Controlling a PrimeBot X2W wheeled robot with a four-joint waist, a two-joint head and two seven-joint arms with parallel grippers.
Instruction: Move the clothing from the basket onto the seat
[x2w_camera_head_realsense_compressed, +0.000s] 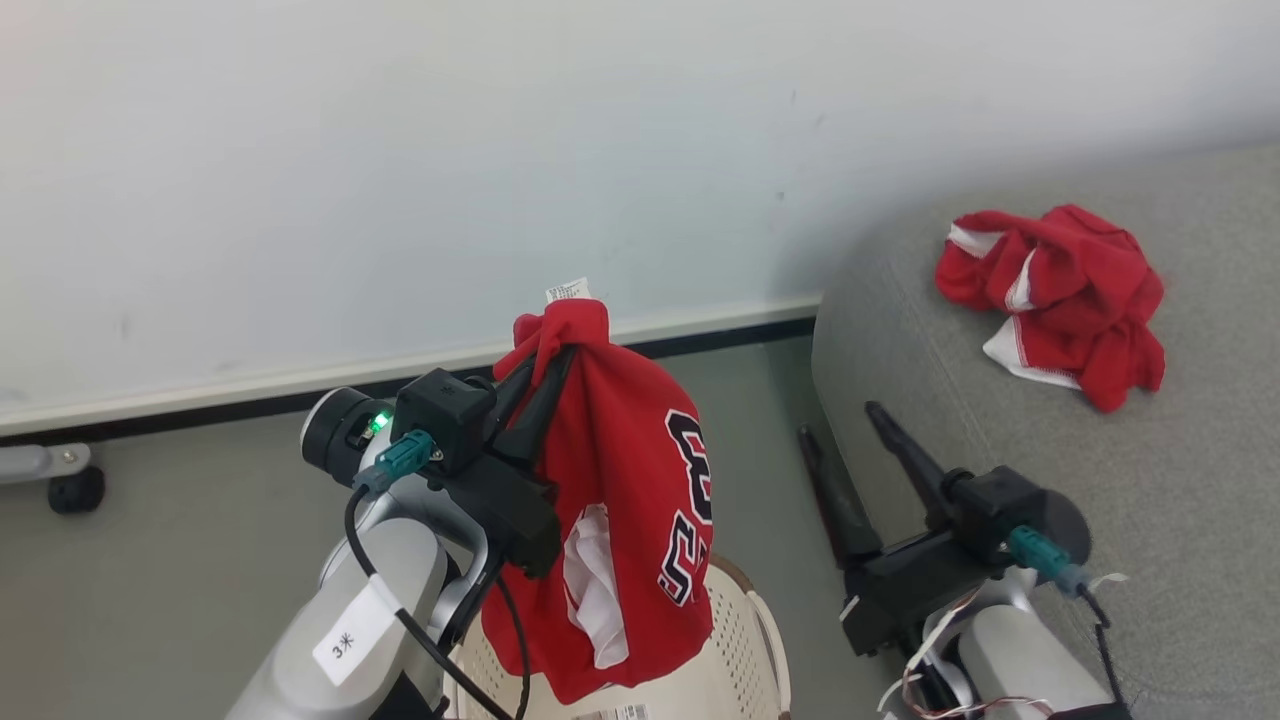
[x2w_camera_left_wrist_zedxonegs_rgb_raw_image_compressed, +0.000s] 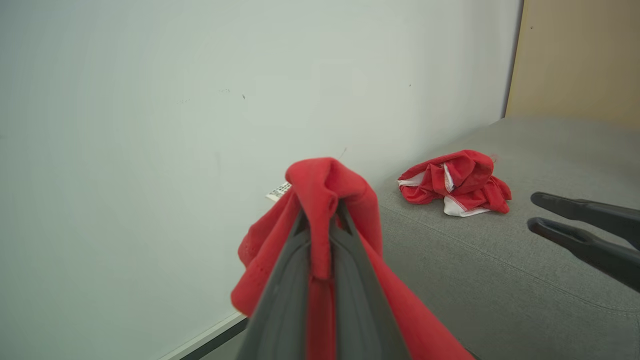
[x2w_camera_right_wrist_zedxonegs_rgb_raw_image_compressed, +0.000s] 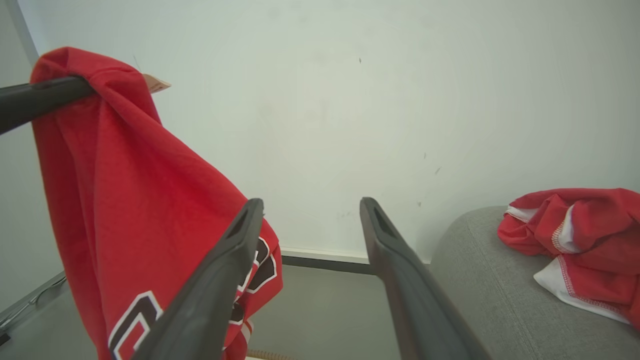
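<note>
Pale wall (x2w_camera_head_realsense_compressed: 400, 150) behind; left gripper (x2w_camera_head_realsense_compressed: 558, 352) clamped on hanging jersey (x2w_camera_head_realsense_compressed: 620, 470); right gripper (x2w_camera_head_realsense_compressed: 838, 420) spread, empty. From head: basket (x2w_camera_head_realsense_compressed: 740, 640) beneath, second jersey (x2w_camera_head_realsense_compressed: 1060, 300) on sofa (x2w_camera_head_realsense_compressed: 1150, 480).

A white sticker (x2w_camera_head_realsense_compressed: 345, 643) on the left forearm (x2w_camera_head_realsense_compressed: 400, 560) reads "3米", the hanging red jersey (x2w_camera_head_realsense_compressed: 620, 450) bears dark, white-edged numerals "23", and its small white tag (x2w_camera_head_realsense_compressed: 567, 291) carries print too small to read.
</note>
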